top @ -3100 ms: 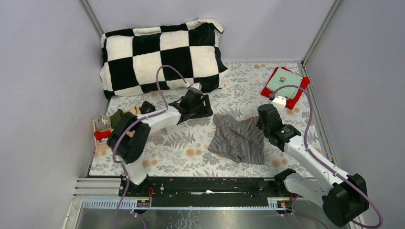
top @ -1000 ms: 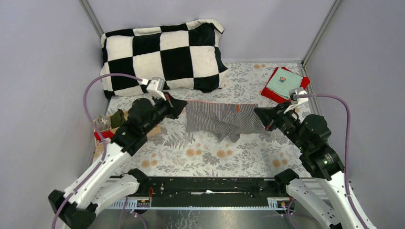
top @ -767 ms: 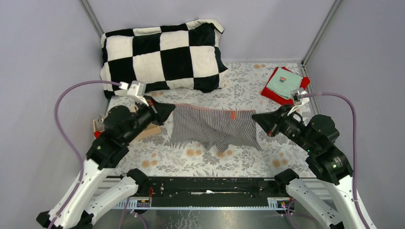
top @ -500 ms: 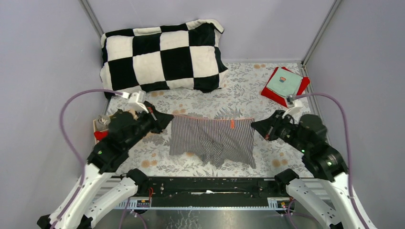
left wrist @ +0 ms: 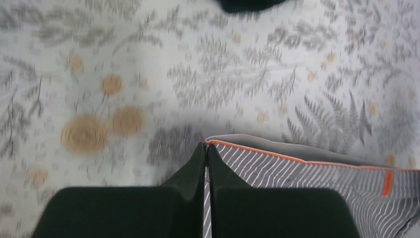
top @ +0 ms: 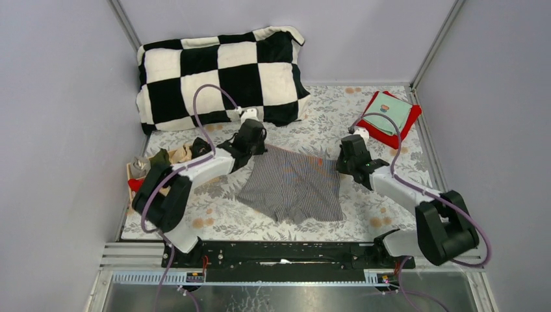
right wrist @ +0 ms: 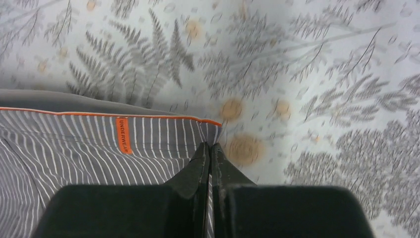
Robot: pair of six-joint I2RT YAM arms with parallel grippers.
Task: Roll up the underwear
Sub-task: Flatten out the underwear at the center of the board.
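– Underwear (top: 292,185) first: how does it look?

– Grey cloth with fine pale stripes running down it, and a thin orange edge along the waistband. It lies spread on the flowered sheet (top: 221,208), in the middle between the two arms. The waistband is on the far side and the leg openings point toward the arm bases. It sits a little askew, with soft creases near the middle.

– Any writing on it?

– One small orange tag (right wrist: 123,135) sewn just under the waistband, near the right corner. In the right wrist view it reads "UNDERWEAR" in dark capitals, running along the tag. The left wrist view catches the same tag at its edge, too blurred to read.

– And the grippers?

– The left gripper (left wrist: 205,146) has its fingers pressed together on the left waistband corner. The right gripper (right wrist: 210,146) is closed the same way on the right corner, with the cloth nipped between its tips. Both are low over the sheet.

– What else is around?

– A black-and-white checked pillow (top: 221,71) lies at the back.
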